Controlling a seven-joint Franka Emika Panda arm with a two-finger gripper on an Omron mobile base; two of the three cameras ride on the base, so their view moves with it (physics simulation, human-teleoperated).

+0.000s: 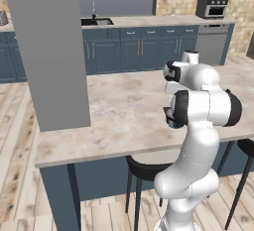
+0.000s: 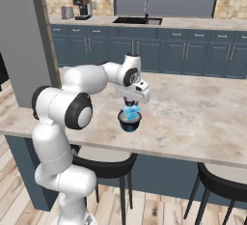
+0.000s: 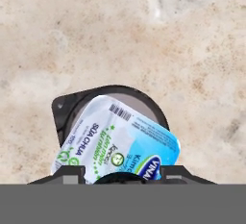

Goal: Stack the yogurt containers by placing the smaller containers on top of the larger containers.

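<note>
we see the pincer [image 2: 130, 107] at the centre of the right base view, pointing straight down, its jaws around a small dark container above the light-blue carton [image 2: 130, 109]. the carton sits just above the wide dark cup [image 2: 130, 121], over its pale top; we cannot tell whether they touch. in the hand view the carton [image 3: 117, 146] lies tilted across the cup [image 3: 72, 105] at lower centre. the white arm [image 2: 91, 81] reaches in from the left over the marble counter [image 2: 193, 118].
</note>
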